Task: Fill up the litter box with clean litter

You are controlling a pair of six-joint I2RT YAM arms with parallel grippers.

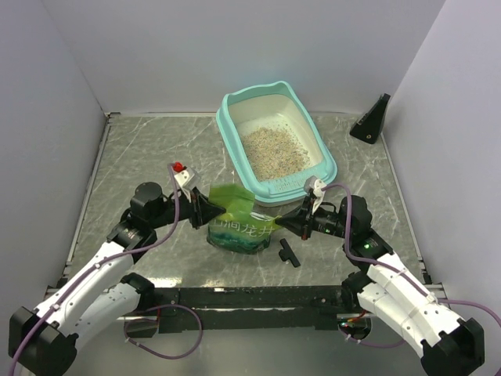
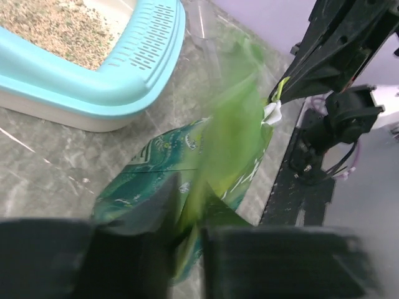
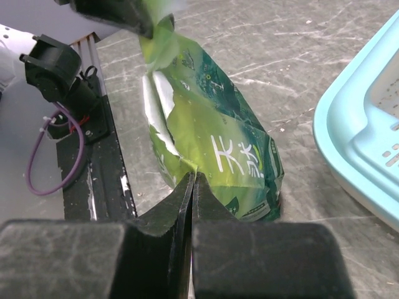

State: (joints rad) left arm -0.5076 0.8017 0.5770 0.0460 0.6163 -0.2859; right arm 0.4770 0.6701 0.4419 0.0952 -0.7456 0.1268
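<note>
Two tools at the green bag (image 1: 235,219): right tool (image 3: 193,179) clamped on its edge; left tool (image 2: 187,215) blurred, cannot tell.

l wrist cam: green bag (image 2: 232,140) blurred; litter box (image 2: 144,62) cut off.

Grey marbled tabletop (image 1: 133,164); plain white walls (image 1: 235,47) enclosing three sides; even light.

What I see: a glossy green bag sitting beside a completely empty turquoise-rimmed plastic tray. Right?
Not empty: the top view shows beige grainy litter in the turquoise-rimmed plastic tray. The glossy green bag does sit beside it.
</note>
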